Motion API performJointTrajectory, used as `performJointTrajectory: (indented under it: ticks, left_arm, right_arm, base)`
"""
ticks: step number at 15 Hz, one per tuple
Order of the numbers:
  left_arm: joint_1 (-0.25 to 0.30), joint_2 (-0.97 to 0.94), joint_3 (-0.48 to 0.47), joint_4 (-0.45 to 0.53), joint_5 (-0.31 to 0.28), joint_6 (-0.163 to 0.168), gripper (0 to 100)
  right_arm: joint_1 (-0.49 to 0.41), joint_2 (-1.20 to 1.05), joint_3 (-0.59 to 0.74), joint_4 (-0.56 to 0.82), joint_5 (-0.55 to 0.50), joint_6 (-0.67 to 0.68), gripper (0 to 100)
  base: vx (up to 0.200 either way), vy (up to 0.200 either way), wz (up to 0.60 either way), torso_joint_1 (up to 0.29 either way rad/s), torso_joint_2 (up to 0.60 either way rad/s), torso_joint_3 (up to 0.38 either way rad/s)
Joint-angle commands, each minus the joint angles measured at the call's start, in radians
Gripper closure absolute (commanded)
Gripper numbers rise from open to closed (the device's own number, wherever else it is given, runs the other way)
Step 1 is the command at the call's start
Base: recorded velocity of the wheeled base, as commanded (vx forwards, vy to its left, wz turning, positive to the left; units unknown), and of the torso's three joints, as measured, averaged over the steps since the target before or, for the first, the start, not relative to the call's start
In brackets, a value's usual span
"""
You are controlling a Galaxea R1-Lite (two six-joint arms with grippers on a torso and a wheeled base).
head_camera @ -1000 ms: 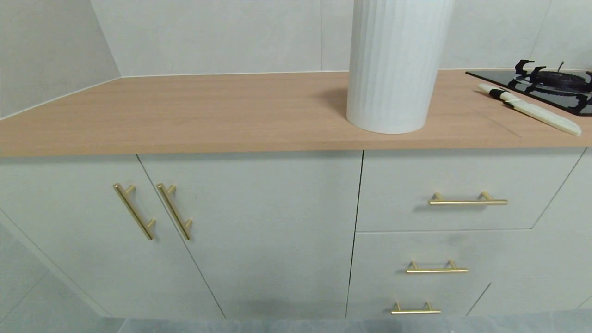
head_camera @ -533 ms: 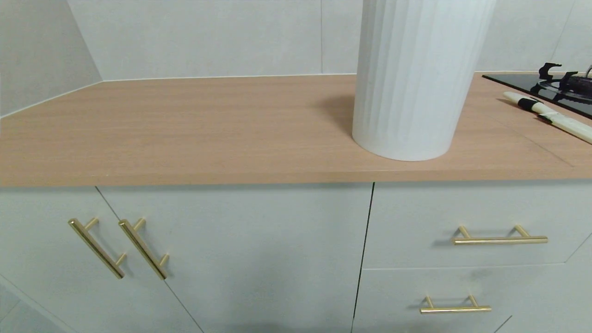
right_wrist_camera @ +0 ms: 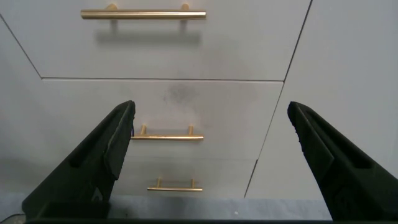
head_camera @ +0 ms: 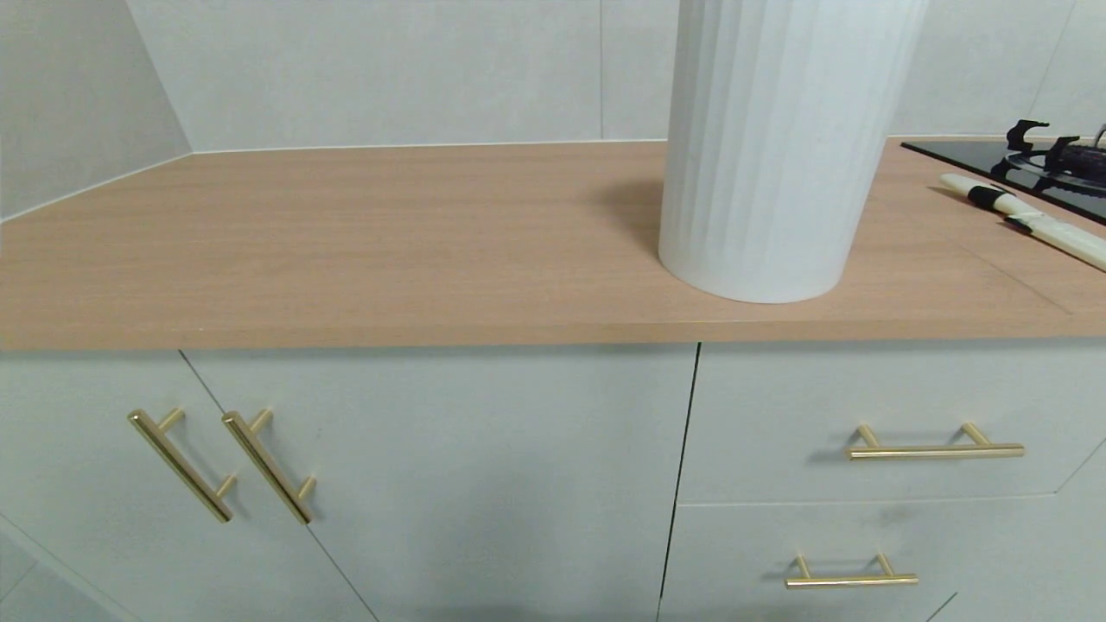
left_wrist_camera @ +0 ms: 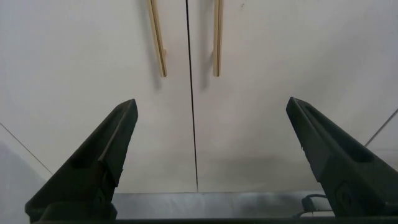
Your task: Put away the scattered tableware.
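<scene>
Knife [head_camera: 1028, 218], cream with a black band, lies on the wooden countertop [head_camera: 389, 242] at my right, just beside the black hob [head_camera: 968, 155]. Left of it stands a tall white ribbed container [head_camera: 778, 155]; its top is cut off, so I cannot tell what it holds. My left gripper [left_wrist_camera: 209, 104] is spread wide before the double cabinet doors [left_wrist_camera: 261, 124], and my right gripper [right_wrist_camera: 210, 107] is spread wide before the drawers [right_wrist_camera: 161, 102].

You face a kitchen: a wooden bench [head_camera: 346, 250] over pale cabinet doors [head_camera: 484, 484] and brass-handled drawers [head_camera: 804, 406], with a black gas hob [head_camera: 1037, 168] at its right end.
</scene>
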Motion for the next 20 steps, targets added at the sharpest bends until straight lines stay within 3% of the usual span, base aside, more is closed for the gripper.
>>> performJointTrajectory:
  ticks: [1, 11, 20]
  left_arm:
    - [0.0, 0.0, 0.0, 0.0, -0.001, 0.0, 0]
    - [0.0, 0.0, 0.0, 0.0, 0.0, 0.0, 0]
    - [0.0, 0.0, 0.0, 0.0, 0.0, 0.0, 0]
  right_arm:
    - [0.0, 0.002, 0.0, 0.0, 0.0, -0.001, 0]
    - [0.0, 0.002, 0.0, 0.0, 0.0, 0.001, 0]
    - [0.0, 0.002, 0.0, 0.0, 0.0, -0.001, 0]
  base:
    - [0.0, 0.0, 0.0, 0.0, 0.0, 0.0]
    - [0.0, -0.18, 0.0, 0.002, 0.0, 0.003]
    - [0.0, 0.0, 0.0, 0.0, 0.0, 0.0]
